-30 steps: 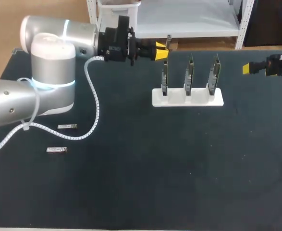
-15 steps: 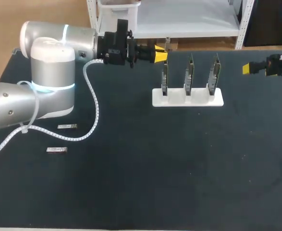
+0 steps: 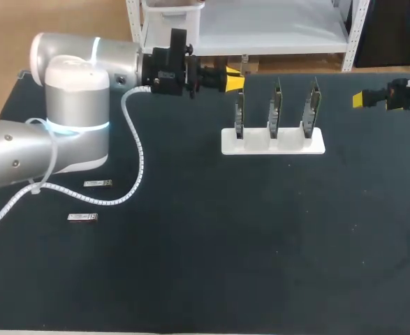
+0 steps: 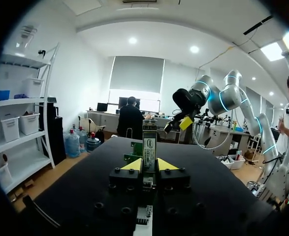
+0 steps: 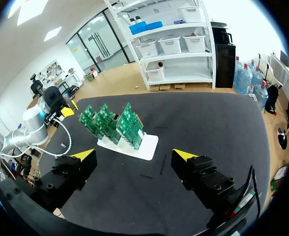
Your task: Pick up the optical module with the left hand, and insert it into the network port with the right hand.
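Head view looks down on the table (image 3: pixel 260 265); wrist views face across it, the right sharing the rack (image 3: pixel 273 142)

A dark bench (image 3: pixel 260 244) carried everything in the head view. Toward its far edge, a little right of the middle, stood a white rack (image 3: pixel 292 144), a flat oblong base with its long side running across the bench. Well apart from it, near the bench's left side, a small silvery bar (image 3: pixel 98 183) lay flat on the dark top. A second silvery bar (image 3: pixel 82 217) lay nearer the front edge and slightly further left. The two lay near each other, roughly parallel, and did not touch.
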Controlling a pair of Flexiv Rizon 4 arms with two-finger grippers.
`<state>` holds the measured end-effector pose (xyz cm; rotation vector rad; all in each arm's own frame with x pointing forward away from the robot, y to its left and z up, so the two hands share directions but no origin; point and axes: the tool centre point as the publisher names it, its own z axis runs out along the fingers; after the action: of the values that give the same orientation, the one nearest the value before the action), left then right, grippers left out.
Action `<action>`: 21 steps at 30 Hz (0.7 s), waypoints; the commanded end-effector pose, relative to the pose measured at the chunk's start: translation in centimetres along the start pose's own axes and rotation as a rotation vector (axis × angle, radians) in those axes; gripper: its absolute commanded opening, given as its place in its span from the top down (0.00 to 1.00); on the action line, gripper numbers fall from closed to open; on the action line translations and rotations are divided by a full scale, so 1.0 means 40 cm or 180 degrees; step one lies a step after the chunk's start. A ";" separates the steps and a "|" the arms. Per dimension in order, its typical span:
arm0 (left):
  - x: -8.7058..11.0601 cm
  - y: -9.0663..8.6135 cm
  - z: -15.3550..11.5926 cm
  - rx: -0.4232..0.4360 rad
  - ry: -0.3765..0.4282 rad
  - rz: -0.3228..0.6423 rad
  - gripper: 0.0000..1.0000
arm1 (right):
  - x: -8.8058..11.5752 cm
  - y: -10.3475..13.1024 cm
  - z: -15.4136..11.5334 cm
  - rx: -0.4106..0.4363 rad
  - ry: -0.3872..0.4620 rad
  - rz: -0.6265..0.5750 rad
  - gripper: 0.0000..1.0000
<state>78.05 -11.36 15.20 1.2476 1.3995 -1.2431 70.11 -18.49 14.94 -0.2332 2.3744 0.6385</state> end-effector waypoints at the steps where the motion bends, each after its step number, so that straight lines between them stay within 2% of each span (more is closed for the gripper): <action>1: 0.004 -0.001 0.006 -0.0002 0.0002 -0.0005 1.00 | 0.001 0.002 -0.003 0.0012 -0.0003 0.0002 0.00; 19: 0.012 0.005 0.002 -0.0088 0.0028 -0.0074 1.00 | 0.001 0.002 -0.003 0.0012 -0.0003 0.0002 0.00; 21: 0.012 0.005 0.002 -0.0088 0.0028 -0.0074 1.00 | -0.008 0.008 0.000 -0.0003 -0.0018 -0.0132 0.00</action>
<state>78.29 -11.37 14.73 1.2257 1.4356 -1.2342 70.23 -18.38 15.17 -0.2639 2.3634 0.6255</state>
